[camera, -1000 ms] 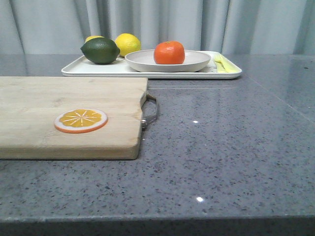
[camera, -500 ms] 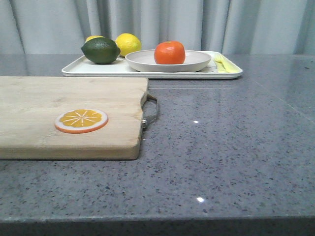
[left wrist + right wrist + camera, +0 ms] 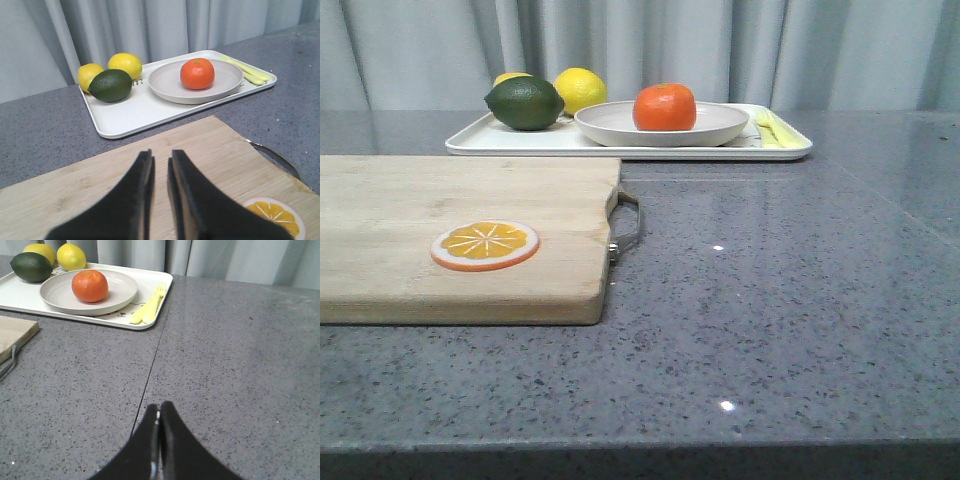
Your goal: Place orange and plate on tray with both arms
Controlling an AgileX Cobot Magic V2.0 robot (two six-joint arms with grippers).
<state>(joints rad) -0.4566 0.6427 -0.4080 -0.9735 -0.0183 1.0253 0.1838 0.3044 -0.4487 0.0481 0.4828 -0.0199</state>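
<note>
On plate [image 3: 620,125], glossy orange [image 3: 664,107].

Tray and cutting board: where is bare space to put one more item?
The tray is crowded: plate with the orange, lemons, lime, fork. The cutting board is bare apart from the orange slice. The countertop right of the board is open.

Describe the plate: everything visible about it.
The plate is round, shallow and off-white with a raised rim and matte finish. It lies flat on the white tray, toward the tray's right half. The orange sits inside it, left of center in the front view. A pale yellow fork lies beside it; contact is unclear.
</note>
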